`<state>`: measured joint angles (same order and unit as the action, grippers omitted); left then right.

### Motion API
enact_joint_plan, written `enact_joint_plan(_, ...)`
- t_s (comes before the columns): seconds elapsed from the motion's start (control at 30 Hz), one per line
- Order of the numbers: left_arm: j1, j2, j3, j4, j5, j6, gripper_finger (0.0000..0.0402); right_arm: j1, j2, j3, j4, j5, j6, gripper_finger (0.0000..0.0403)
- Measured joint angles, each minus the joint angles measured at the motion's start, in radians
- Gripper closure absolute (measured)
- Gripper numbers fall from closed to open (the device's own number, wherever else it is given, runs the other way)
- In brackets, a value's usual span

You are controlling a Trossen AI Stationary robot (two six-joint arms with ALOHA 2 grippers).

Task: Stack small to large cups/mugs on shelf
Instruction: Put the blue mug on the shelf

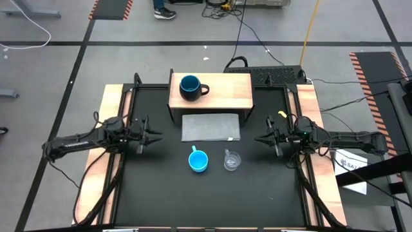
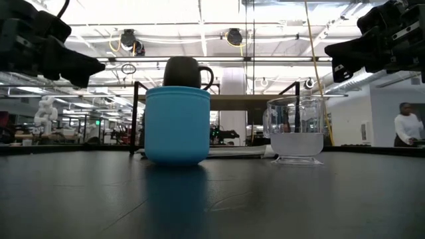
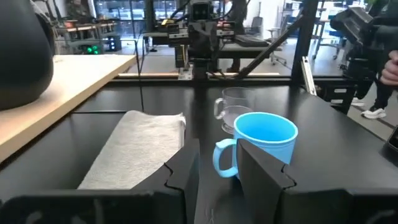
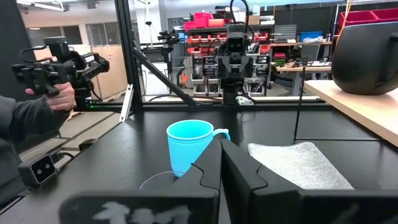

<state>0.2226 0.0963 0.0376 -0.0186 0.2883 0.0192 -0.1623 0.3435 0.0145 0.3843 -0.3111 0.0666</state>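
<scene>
Black table [image 1: 161, 187]: navy mug [image 1: 190, 87] shelved at 12 o'clock; both grippers clenched, empty. Next up, probably the blue mug [image 1: 198, 160].

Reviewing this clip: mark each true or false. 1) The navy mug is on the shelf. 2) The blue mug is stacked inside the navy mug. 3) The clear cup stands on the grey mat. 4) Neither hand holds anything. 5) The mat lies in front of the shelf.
1) True: the navy mug stands on the shelf.
2) False: the blue mug stands alone on the black table.
3) False: the clear cup is on the table beside the blue mug, off the mat.
4) True: the left hand and right hand are both empty.
5) True.
</scene>
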Motion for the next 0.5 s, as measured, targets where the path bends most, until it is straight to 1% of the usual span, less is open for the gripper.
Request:
enact_joint_plan(0.07, -0.018, 0.000, -0.001, 0.012, -0.001, -0.004, 0.0293, 0.000, 0.000, 0.000, 0.000, 0.000, 0.000, 0.0403)
enact_joint_plan(0.17, -0.052, -0.001, -0.028, 0.094, -0.006, -0.031, 0.0293, 0.000, 0.000, 0.000, 0.000, 0.000, 0.000, 0.0403)
enact_joint_plan(0.27, -0.083, 0.001, -0.028, 0.126, -0.068, -0.028, 0.0293, 0.000, 0.000, 0.000, 0.001, 0.000, -0.002, 0.0403)
enact_joint_plan(0.37, -0.098, 0.002, -0.027, 0.124, -0.120, -0.010, 0.0293, 0.000, 0.000, 0.000, 0.001, 0.000, -0.003, 0.0403)
enact_joint_plan(0.5, -0.100, 0.002, -0.027, 0.110, -0.132, -0.003, 0.0293, 0.000, 0.000, 0.000, 0.000, 0.000, -0.003, 0.0403)
